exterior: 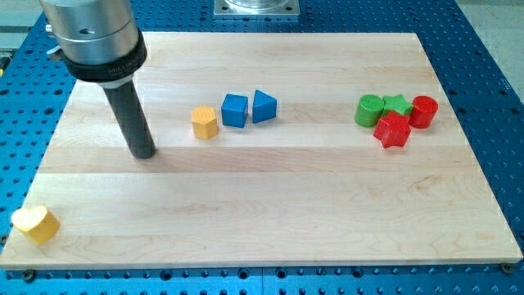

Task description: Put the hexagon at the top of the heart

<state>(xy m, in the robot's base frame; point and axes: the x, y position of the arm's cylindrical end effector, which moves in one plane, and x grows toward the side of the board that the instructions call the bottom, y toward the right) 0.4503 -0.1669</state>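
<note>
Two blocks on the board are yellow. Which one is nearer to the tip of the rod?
The yellow hexagon, beside the blue blocks, lies just to the view's right of my tip. The yellow heart sits far off at the bottom-left corner.

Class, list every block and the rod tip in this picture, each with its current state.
My tip: on board, touching nothing.
Orange hexagon: beside blue cube.
Blue triangle: beside cube.
Yellow heart: alone, bottom-left corner.
Green cylinder, green star, red cylinder, red star: clustered.

Lab bench: wooden board (270,205) on blue perforated optical table (483,57), metal arm mount (256,7).
</note>
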